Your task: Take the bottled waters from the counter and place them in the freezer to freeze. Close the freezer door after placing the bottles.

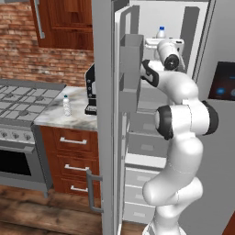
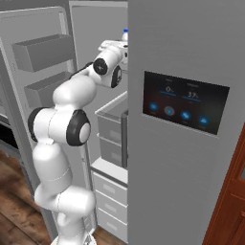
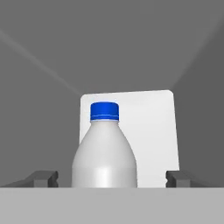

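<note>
Inspector: Colours inside the freezer (image 1: 137, 151)?

Recorder: Pale grey walls, shelves and drawers. The freezer door (image 1: 104, 114) is flat metallic grey, its bins (image 2: 43, 51) the same grey. One bottle (image 3: 105, 151) has a whitish, cloudy body and a bright blue cap; behind it sits a plain white panel (image 3: 151, 131).

Inspector: The counter (image 1: 59, 117)?

Recorder: White marble with grey veining, over reddish-brown wooden drawers (image 1: 71, 160) with silver bar handles. The second bottle (image 1: 67, 105) there is whitish and patterned all over.

Inspector: Surroundings?

Recorder: Red-brown brick wall (image 1: 41, 64), grey stove top (image 1: 20, 98), brown plank floor (image 1: 46, 215). The arm (image 1: 181, 137) is white with dark joints. The black display (image 2: 184, 101) carries blue icons.
</note>
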